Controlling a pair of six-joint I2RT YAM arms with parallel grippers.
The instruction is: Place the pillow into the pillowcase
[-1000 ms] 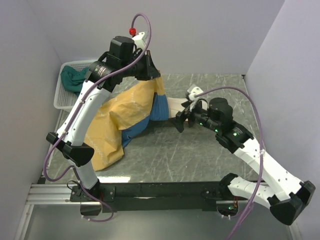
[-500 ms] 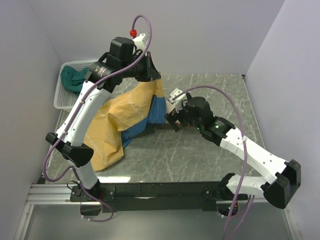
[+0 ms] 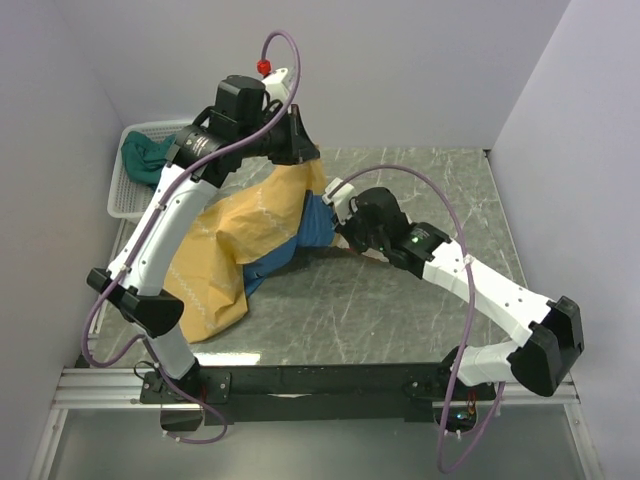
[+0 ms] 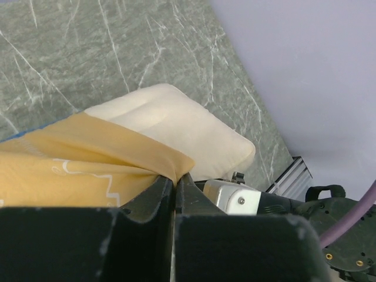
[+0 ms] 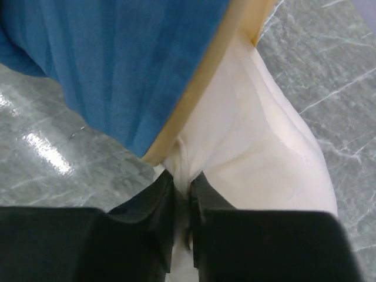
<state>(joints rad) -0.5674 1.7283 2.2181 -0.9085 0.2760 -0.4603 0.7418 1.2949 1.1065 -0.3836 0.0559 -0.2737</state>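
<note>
While the left gripper [image 4: 175, 183] clamps the mouth hem of the blue-striped, mustard-lined fabric pillowcase [image 3: 240, 240] aloft, the right gripper [image 5: 182, 191] pinches the protruding end of the cream-white quilted soft pillow [image 5: 258, 147]. Seen from above, the pillow's long axis runs toward nine o'clock into the case, and the right arm is nearer.

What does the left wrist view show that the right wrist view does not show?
Only the left wrist view: the left gripper shut on the yellow edge of the pillowcase, and the wall. Only the right wrist view: the right gripper pinching the fabric of the pillow beside the case's hem. Both: the pillow sticking out of the pillowcase, over the marble table.
</note>
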